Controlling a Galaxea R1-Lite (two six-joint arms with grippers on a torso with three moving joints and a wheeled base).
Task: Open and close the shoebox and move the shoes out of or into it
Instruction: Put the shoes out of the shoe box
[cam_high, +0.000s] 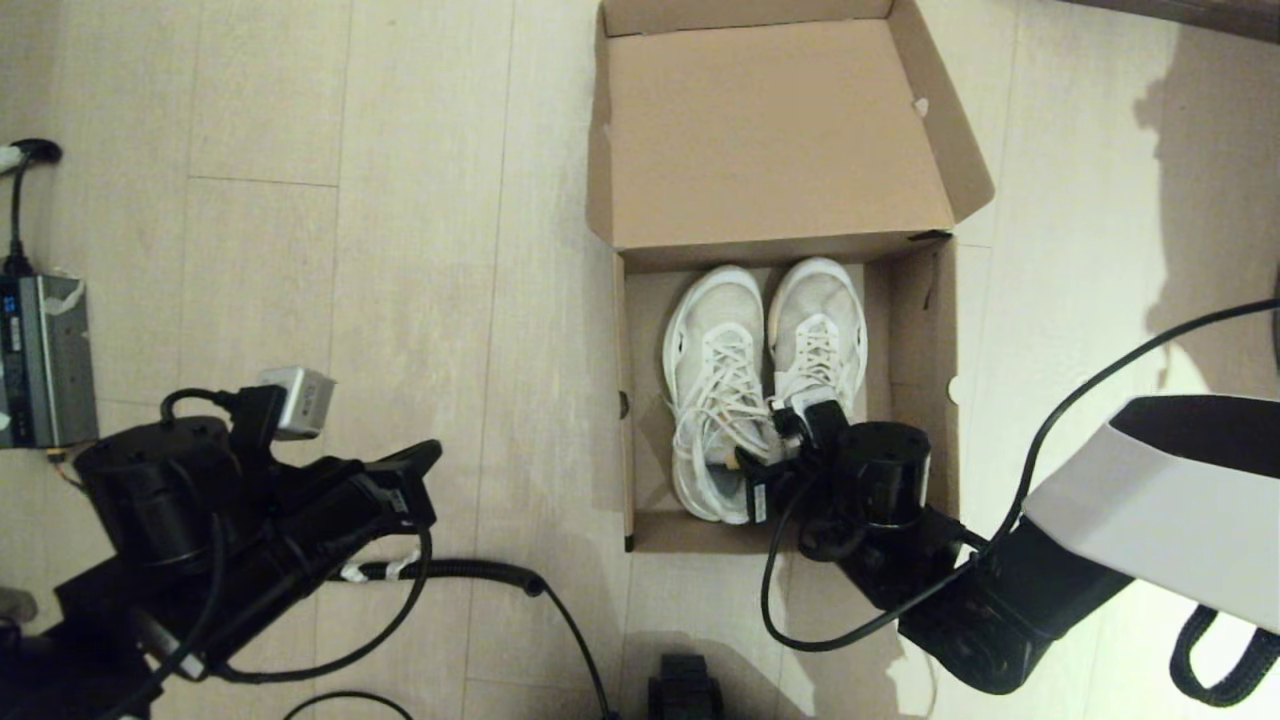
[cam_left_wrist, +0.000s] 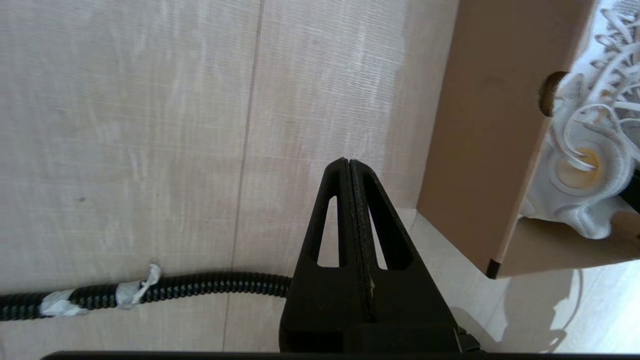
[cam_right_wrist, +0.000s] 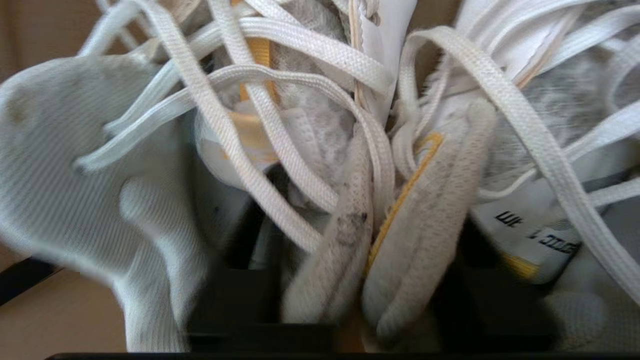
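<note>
The brown shoebox stands open on the floor, its lid folded back away from me. Both white sneakers lie side by side inside, toes toward the lid. My right gripper reaches down into the box at the heel ends. In the right wrist view it is shut on the two inner collars of the shoes, pinched together, with laces tangled above. My left gripper is parked over the floor left of the box, shut on nothing; the box side and one shoe show beside it.
A grey electronic unit with a cable sits at the far left. A black corrugated hose runs across the floor to the left of the box. My white body shell fills the right side.
</note>
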